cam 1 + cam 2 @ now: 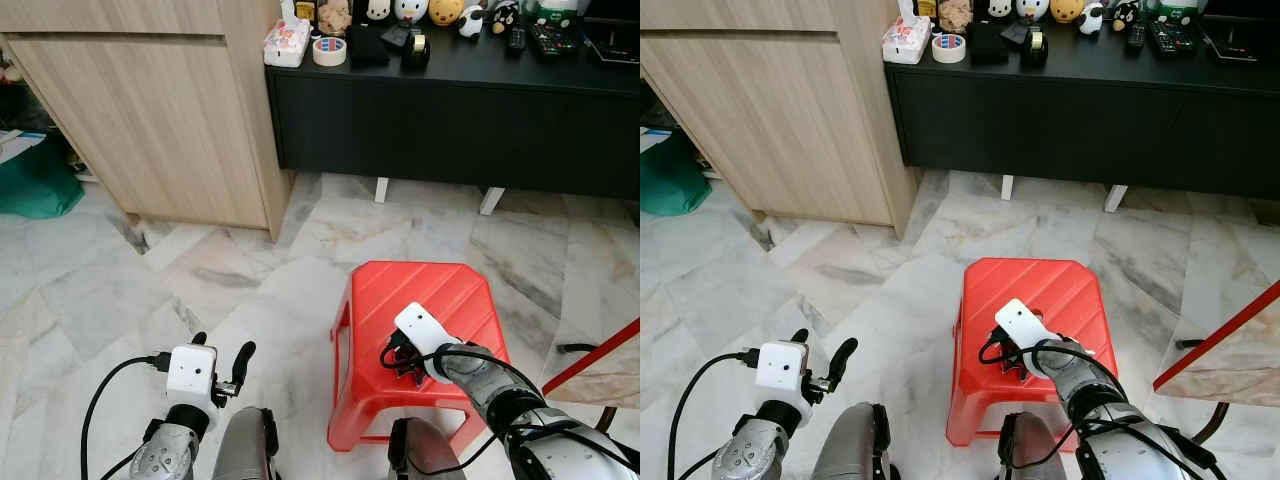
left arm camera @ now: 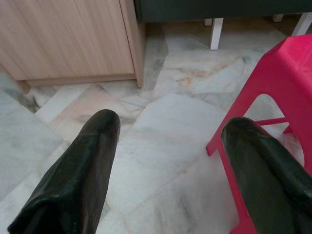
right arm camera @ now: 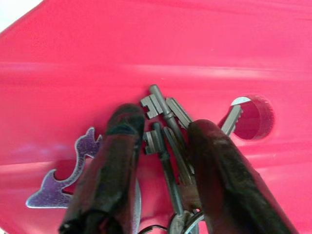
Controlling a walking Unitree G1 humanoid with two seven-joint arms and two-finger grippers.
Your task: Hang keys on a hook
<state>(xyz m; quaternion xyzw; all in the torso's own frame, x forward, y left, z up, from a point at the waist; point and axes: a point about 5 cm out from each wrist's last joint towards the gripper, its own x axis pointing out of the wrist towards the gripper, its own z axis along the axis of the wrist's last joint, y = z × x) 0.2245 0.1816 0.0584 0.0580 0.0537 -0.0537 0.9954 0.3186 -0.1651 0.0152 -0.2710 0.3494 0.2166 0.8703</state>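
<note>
Right gripper (image 3: 161, 131) seemingly straddles keys (image 3: 168, 122) on red stool (image 1: 425, 290).

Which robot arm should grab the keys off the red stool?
The right. Its gripper is already down on the red stool with its fingers around the keys. The left gripper hangs open over the floor beside the stool.

keys (image 3: 168, 141): lower ends are running off the picture's edge, partly lying under the right gripper (image 3: 161, 131)
keychain charm (image 3: 68, 178): one side is hiding behind a finger
stool (image 1: 420, 300): its hole is being slightly covered by a key
</note>
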